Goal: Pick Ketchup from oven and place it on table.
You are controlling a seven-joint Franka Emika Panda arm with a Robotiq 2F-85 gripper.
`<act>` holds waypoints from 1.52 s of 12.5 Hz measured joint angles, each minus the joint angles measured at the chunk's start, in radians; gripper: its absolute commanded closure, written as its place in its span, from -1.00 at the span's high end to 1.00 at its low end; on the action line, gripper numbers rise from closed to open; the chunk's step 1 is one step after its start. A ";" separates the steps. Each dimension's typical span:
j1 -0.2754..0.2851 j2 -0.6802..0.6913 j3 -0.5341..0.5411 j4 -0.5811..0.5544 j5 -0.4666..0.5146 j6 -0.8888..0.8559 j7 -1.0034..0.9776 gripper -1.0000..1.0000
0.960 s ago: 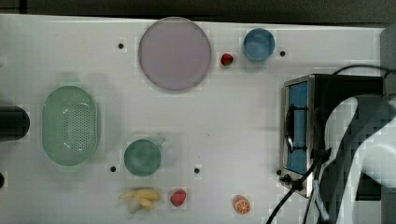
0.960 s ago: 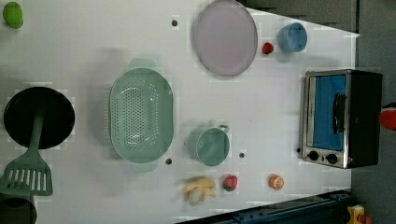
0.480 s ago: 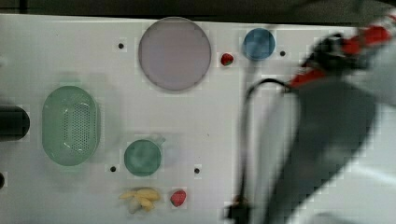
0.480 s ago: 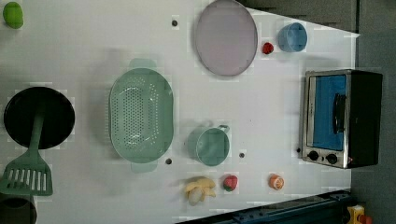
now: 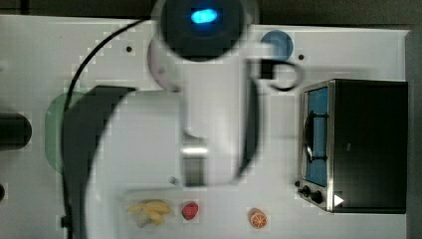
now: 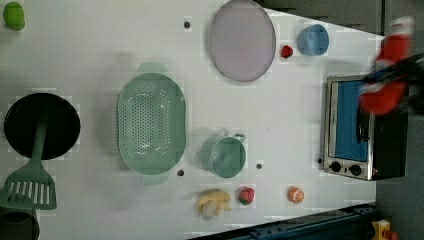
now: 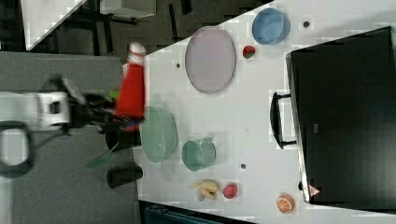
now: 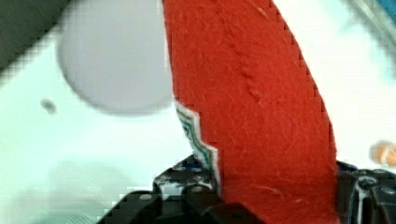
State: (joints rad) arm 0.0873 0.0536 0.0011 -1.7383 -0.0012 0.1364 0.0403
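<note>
My gripper (image 7: 108, 116) is shut on the Ketchup (image 7: 132, 91), a red bottle with a white cap. It holds the bottle in the air, away from the oven (image 7: 345, 116). In the wrist view the Ketchup (image 8: 261, 107) stands between the dark fingers (image 8: 187, 198), over the white table (image 8: 93, 154). In the left view the Ketchup (image 6: 392, 75) is a red blur by the oven (image 6: 360, 130). In the top view the arm covers the middle of the table (image 5: 358, 50), left of the oven (image 5: 368, 144), whose glass door looks shut.
On the table lie a lilac plate (image 6: 242, 40), a blue bowl (image 6: 313, 40), a green colander (image 6: 151, 122), a green cup (image 6: 225, 156), bananas (image 6: 214, 202), two strawberries (image 6: 246, 195), an orange (image 6: 295, 194), and a black pan (image 6: 40, 125) with a spatula.
In the top view the arm has swung from over the oven to the middle of the table. In the left view the Ketchup now shows as a red blur beside the oven.
</note>
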 measured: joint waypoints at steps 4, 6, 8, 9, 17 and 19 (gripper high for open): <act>0.045 0.039 -0.001 -0.281 0.027 0.204 0.003 0.29; 0.041 0.069 -0.035 -0.387 0.035 0.335 0.003 0.29; 0.017 0.082 -0.065 -0.465 0.036 0.452 0.004 0.29; 0.005 0.090 -0.082 -0.490 0.033 0.490 0.005 0.29; -0.039 0.300 -0.096 -0.662 0.021 0.898 0.003 0.98; -0.033 0.307 -0.076 -0.666 0.013 0.893 0.006 1.00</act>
State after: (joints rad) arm 0.0548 0.3604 -0.0748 -2.4043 0.0122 1.0293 0.0459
